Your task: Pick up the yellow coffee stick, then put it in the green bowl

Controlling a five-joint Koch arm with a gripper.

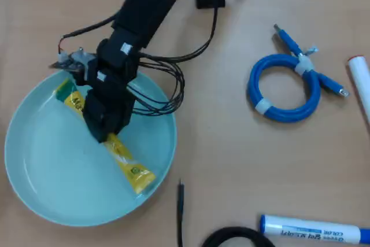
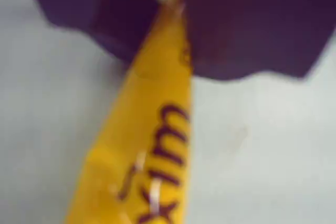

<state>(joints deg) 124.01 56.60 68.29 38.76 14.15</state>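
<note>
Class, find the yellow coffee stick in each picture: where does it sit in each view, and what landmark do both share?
Overhead view: the coffee stick lies diagonally in the green bowl, lower left, partly under the gripper.
Wrist view: the stick fills the centre, running up between the dark jaws.
Shared landmark: the pale bowl surface around it.

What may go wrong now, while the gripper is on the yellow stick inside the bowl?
1. The gripper looks closed on the yellow coffee stick, so lifting before opening might pull it out of the green bowl.
2. One end of the stick lies close to the bowl's rim in the overhead view; a drag could slide it over.
3. The arm's black cables hang over the rim and may snag.
</note>
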